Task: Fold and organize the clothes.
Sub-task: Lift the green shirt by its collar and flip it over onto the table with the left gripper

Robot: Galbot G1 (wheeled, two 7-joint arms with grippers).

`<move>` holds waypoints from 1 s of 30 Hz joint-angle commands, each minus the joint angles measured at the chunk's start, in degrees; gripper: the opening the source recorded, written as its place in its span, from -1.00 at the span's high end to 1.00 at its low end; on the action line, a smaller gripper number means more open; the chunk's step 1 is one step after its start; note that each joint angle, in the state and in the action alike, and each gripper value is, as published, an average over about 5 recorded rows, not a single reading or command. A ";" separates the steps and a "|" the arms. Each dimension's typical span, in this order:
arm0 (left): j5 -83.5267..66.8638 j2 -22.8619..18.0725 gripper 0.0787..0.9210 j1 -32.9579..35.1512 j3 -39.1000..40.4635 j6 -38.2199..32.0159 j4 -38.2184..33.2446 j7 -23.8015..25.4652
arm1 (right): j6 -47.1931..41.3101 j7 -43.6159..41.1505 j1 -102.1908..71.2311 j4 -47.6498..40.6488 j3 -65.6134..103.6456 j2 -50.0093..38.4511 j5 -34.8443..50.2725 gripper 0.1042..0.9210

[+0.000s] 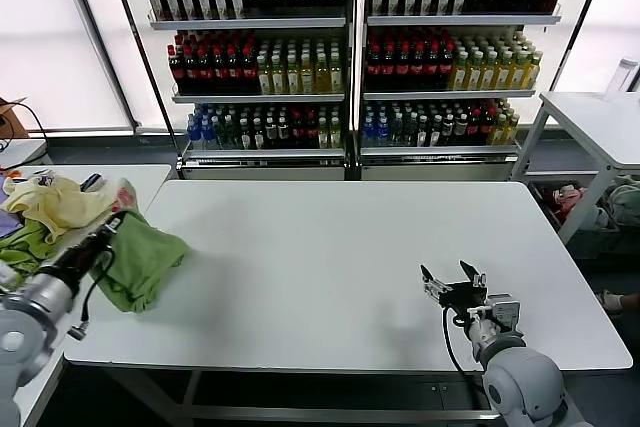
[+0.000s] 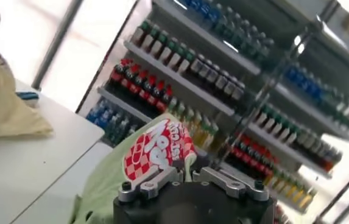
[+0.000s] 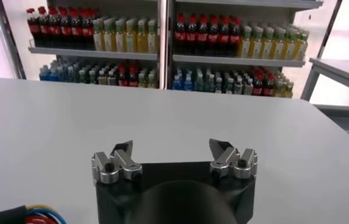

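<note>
- Hovering low over the white table's (image 1: 330, 267) near right part, the right gripper (image 1: 452, 287) holds nothing, its fingers spread.
- At the near left edge, the left gripper (image 1: 117, 221) pinches the soft light green polo shirt (image 1: 145, 257), bunched and draping, its red-and-white print (image 2: 159, 148) showing.
- Farther left, a pale yellow cloth (image 1: 55, 202) lies on the side table.
- Folding looks not yet begun; spreading flat comes first.

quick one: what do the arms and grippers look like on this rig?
Both arms have grey rounded shells that turn black toward the wrist. The left gripper and right gripper have black bodies, silver metal fingers and black bolts. A black cable loops beside each forearm. Red, yellow and blue wires show by the right wrist.
</note>
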 commanded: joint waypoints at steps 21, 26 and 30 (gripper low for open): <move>41.95 -24.36 0.81 -15.72 50.81 -7.33 8.88 -0.81 | 0.43 -0.53 -1.18 1.28 2.51 0.96 -0.05 -0.76; 41.38 -21.52 0.48 -11.88 49.15 -8.39 0.98 2.26 | 1.01 -0.53 -0.26 1.60 0.26 1.75 0.86 -0.76; 38.39 -18.37 0.22 -7.23 43.87 -8.86 -5.71 2.50 | 1.95 0.23 2.19 1.06 -3.56 3.63 2.79 -0.76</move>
